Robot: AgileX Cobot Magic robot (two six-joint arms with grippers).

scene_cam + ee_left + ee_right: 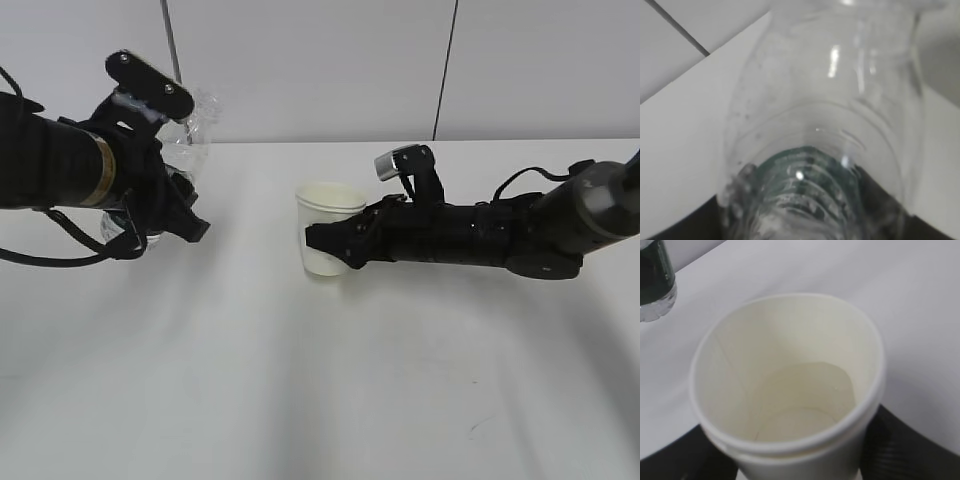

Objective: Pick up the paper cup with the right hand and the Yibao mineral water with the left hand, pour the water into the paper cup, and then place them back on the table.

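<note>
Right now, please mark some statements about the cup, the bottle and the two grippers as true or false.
1. The right gripper holds the cup. True.
2. The cup lies on its side. False: it is upright.
3. The left gripper holds the bottle. True.
4. The bottle touches the cup. False: they are apart, the bottle to the left in the exterior view.
5. The cup is full to the rim. False: its bottom shows.

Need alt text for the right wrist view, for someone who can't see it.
An upright paper cup with some clear water in it fills the frame, with the right hand's black fingers on either side of it. The white table lies behind it, and the Yibao mineral water shows top left.
</note>
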